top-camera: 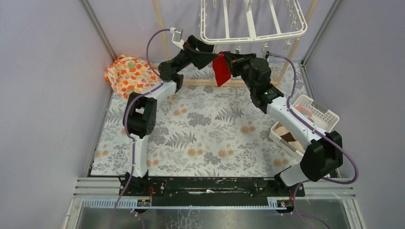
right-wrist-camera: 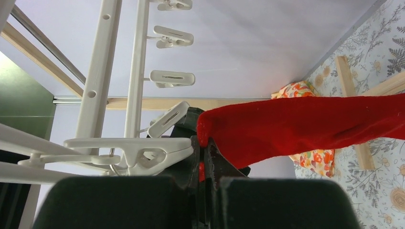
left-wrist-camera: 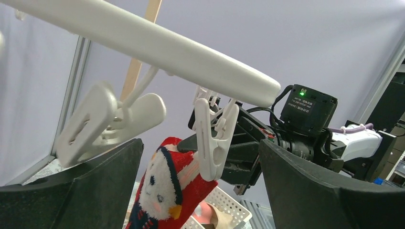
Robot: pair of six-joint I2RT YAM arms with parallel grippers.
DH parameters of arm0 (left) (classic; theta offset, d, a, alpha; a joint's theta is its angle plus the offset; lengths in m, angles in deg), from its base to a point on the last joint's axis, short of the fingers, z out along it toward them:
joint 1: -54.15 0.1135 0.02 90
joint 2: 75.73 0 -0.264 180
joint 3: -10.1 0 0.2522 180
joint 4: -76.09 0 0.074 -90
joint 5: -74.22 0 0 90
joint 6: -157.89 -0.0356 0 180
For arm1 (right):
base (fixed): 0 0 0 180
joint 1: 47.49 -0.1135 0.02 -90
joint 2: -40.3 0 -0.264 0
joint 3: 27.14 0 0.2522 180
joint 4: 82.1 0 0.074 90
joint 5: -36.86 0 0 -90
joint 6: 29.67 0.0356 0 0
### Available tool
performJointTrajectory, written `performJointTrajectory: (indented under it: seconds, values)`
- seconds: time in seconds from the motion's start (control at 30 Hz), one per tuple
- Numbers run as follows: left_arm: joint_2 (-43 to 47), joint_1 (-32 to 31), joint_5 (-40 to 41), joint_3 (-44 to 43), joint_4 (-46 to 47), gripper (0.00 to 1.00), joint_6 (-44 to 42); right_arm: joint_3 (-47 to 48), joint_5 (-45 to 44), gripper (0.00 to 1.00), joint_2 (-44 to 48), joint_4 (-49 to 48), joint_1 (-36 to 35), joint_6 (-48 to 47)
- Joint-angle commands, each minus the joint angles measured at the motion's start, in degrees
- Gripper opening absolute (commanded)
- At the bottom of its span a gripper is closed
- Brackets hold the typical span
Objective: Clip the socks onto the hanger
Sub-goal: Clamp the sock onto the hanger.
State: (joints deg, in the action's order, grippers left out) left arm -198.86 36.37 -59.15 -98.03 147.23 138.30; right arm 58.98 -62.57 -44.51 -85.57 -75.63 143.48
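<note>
The white hanger (top-camera: 253, 24) hangs at the back. Its rim bar (left-wrist-camera: 157, 47) crosses the left wrist view. My right gripper (top-camera: 230, 61) is shut on the top edge of the red sock (top-camera: 221, 71), holding it up just under the rim. In the right wrist view the gripper (right-wrist-camera: 204, 160) pinches the sock (right-wrist-camera: 305, 126) beside a clip (right-wrist-camera: 138, 150). My left gripper (top-camera: 211, 50) is open wide, its jaws on either side of that clip (left-wrist-camera: 212, 138) without touching it. The clip's tip overlaps the sock (left-wrist-camera: 167, 191); I cannot tell whether it bites.
A white slatted basket (top-camera: 321, 113) at the right holds the pink sock (top-camera: 304, 112) and a tan sock (left-wrist-camera: 222, 218). The orange-flowered cloth bundle (top-camera: 129, 74) lies at the back left. The wooden stand (top-camera: 200, 82) holds up the hanger. Another clip (left-wrist-camera: 110, 124) dangles just above the left-hand finger of my left gripper.
</note>
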Motion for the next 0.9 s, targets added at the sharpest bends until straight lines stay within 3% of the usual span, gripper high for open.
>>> performJointTrajectory:
  seconds: [0.0,0.27,0.37,0.5,0.67,0.87]
  values:
    - [0.82,1.85,-0.62,-0.86,2.81,0.99,0.23,0.25,0.84,0.0,2.14,-3.41,-0.59,0.69]
    - [1.05,3.63,-0.82,-1.19,3.68,0.99,1.47,-1.03,1.37,0.01,2.84,-4.44,-0.58,1.09]
    - [1.12,3.63,-1.15,-1.42,3.78,0.99,1.71,-0.88,1.63,0.3,2.28,-5.01,-0.55,1.48]
    - [1.06,3.7,-1.45,-1.59,3.68,0.99,1.74,-0.49,2.63,0.53,1.55,-5.55,-0.61,1.61]
    - [0.77,3.72,-1.54,-1.84,3.95,0.99,2.09,-1.05,2.34,0.65,2.15,-5.26,-0.59,1.8]
    - [0.45,3.72,-1.49,-2.0,4.3,0.99,2.54,-1.76,1.77,0.68,3.33,-3.78,-0.58,1.14]
